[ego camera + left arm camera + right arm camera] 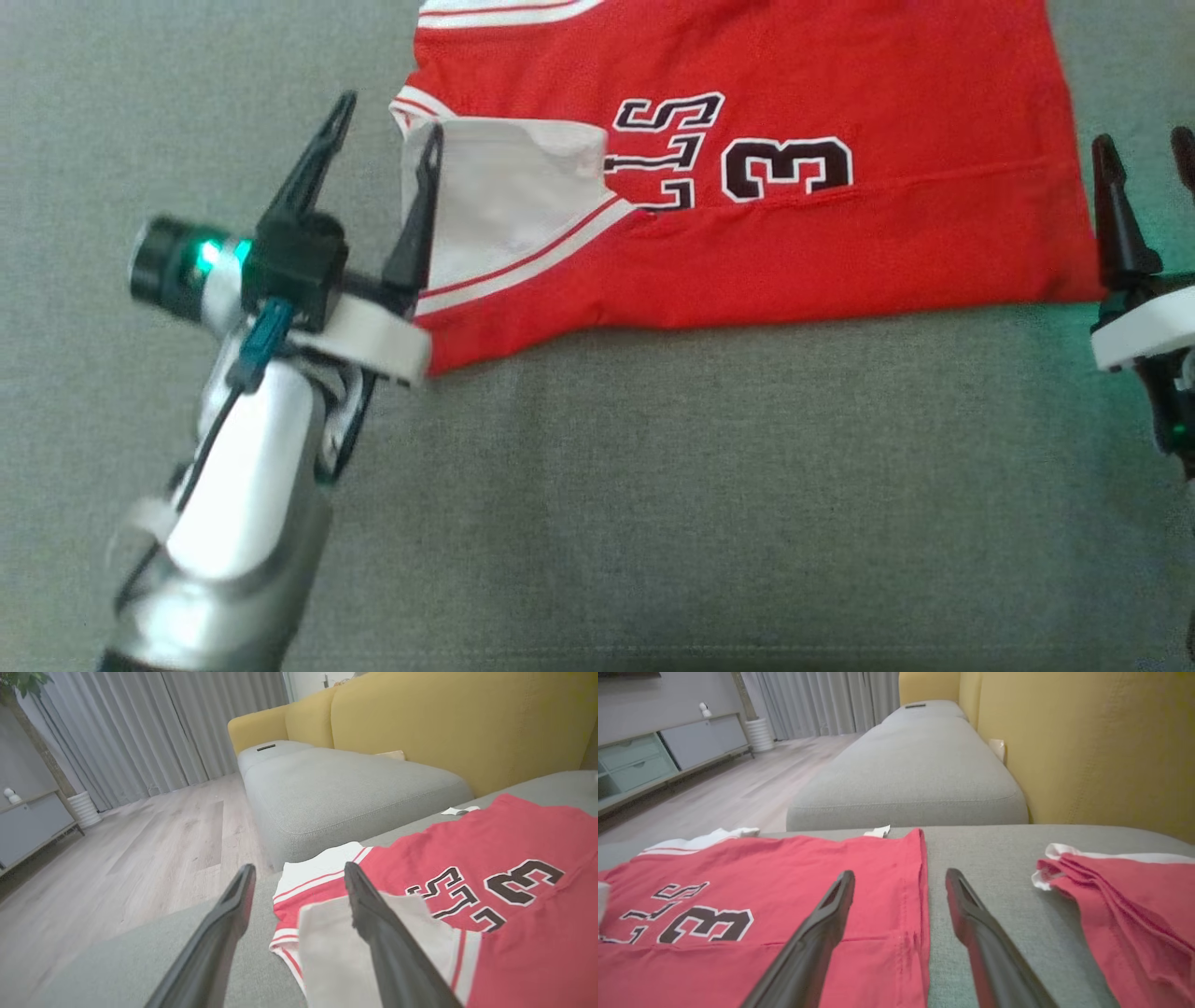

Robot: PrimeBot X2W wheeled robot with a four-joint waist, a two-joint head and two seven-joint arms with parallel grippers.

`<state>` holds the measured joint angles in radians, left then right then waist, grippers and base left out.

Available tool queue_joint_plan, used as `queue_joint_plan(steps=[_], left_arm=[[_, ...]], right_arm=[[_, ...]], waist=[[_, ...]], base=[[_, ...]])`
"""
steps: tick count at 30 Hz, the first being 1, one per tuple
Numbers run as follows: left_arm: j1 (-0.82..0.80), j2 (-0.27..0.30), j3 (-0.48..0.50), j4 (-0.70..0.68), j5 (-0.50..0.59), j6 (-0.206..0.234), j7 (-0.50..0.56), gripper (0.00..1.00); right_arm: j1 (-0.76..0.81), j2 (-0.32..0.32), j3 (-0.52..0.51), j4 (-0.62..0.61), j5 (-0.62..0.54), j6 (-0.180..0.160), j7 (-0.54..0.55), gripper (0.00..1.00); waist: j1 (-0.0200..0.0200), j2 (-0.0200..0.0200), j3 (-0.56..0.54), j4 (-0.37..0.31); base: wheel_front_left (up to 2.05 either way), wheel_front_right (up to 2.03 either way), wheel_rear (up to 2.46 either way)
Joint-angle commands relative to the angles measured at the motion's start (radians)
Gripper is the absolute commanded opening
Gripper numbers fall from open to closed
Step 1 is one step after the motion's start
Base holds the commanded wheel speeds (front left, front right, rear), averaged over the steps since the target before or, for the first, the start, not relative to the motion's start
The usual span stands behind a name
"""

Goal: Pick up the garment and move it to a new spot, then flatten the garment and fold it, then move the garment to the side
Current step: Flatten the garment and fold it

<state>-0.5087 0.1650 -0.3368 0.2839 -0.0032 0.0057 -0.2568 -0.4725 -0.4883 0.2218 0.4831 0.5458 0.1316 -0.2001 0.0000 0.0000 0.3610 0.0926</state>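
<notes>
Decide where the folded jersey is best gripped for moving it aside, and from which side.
Probably grip both short ends of the jersey, left gripper from the left, right gripper from the right: it lies flat and wide, folded in layers.

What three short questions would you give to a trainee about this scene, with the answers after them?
1. True or false: the left tool is shut on the red fabric jersey with white trim.
2. Which digit is printed in black on the jersey? A) 7 B) 3 C) 5
3. On what surface does the jersey lie?

Key
1. False: the left tool and the right tool both stand open and hold nothing.
2. B
3. The grey fabric sofa seat.
</notes>
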Motion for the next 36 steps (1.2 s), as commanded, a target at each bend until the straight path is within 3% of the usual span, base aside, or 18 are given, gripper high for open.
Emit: queue_joint_plan(steps=[1,12,22,29,30,31,32,36], left_arm=[[0.022,0.015,0.042,-0.034,-0.014,0.007,-0.005,1.00],[0.346,-0.094,0.137,0.008,-0.260,0.066,-0.003,1.00],[0.298,-0.112,0.088,0.117,-0.334,0.110,0.009,1.00],[0.246,-0.113,0.052,0.213,-0.337,0.104,0.036,1.00],[0.241,-0.113,0.044,0.225,-0.334,0.100,0.044,0.94],[0.235,-0.113,0.028,0.245,-0.332,0.091,0.059,0.34],[0.234,-0.113,0.021,0.252,-0.331,0.086,0.066,0.00],[0.240,-0.109,0.009,0.254,-0.331,0.073,0.069,0.00]], right_arm=[[0.012,-0.013,0.007,-0.021,0.006,-0.001,-0.015,1.00],[0.133,0.053,-0.037,-0.070,0.002,-0.001,-0.052,1.00],[0.143,0.059,-0.060,-0.088,-0.010,-0.001,-0.049,1.00],[0.139,0.066,-0.062,-0.086,-0.013,-0.001,-0.044,1.00],[0.138,0.067,-0.062,-0.085,-0.013,-0.001,-0.043,1.00],[0.137,0.067,-0.065,-0.081,-0.014,-0.001,-0.043,1.00],[0.138,0.068,-0.068,-0.076,-0.014,-0.001,-0.042,1.00],[0.145,0.077,-0.082,-0.037,-0.017,-0.001,-0.004,1.00]], waist=[[0.0000,0.0000,-0.016,-0.001],[0.0000,0.0000,-0.078,-0.026],[0.0000,0.0000,-0.059,-0.041],[0.0000,0.0000,-0.057,-0.048],[0.0000,0.0000,-0.057,-0.049],[0.0000,0.0000,-0.059,-0.050],[0.0000,0.0000,-0.062,-0.050],[0.0000,0.0000,-0.077,-0.047]], base=[[0.00,0.00,0.00],[0.00,0.00,0.00],[0.00,0.00,0.00],[0.00,0.00,0.00],[0.00,0.00,0.00],[0.00,0.00,0.00],[0.00,0.00,0.00],[0.00,0.00,0.00]])
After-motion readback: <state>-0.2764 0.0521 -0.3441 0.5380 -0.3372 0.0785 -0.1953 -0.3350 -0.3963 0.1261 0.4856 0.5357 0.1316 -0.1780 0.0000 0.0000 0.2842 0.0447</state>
